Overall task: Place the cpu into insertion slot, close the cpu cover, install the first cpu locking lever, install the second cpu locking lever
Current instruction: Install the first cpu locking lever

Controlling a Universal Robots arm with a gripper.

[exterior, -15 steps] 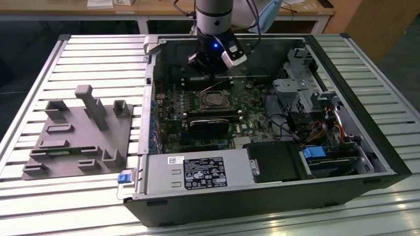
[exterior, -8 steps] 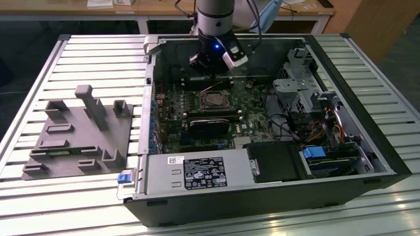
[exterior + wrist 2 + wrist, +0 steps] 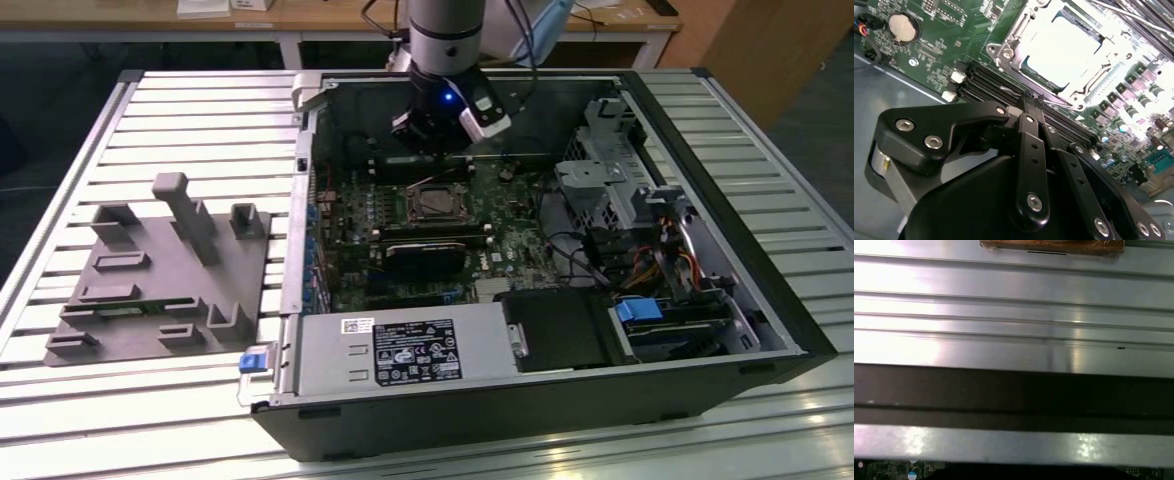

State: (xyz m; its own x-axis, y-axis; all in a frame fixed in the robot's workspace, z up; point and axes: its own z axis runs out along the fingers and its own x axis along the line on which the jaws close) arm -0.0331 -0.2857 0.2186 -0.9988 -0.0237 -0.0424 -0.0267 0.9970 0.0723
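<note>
So, biggest thing first: the open computer case (image 3: 534, 250) lies on its side on the slatted metal table (image 3: 174, 120), with a grey plastic fixture (image 3: 160, 270) sitting out near the table's edge on the exterior view's left. Inside the case, the green board (image 3: 400, 230) lines the floor, and the slot (image 3: 435, 202) sits toward the far wall of the case.

The gripper (image 3: 1029, 107) hangs right above the board, just beside the slot. Its fingers look pinched together at the tips with nothing between them, as far as I can tell in the second wrist view.

Progress-wise, the cpu (image 3: 1066, 47) looks already seated in the slot, pale face up and blown out by glare. The cover (image 3: 1019, 30) seems to lie down around it like a frame, so I'd guess that step is done too. Whether either lever is latched, I honestly can't tell from this.
</note>
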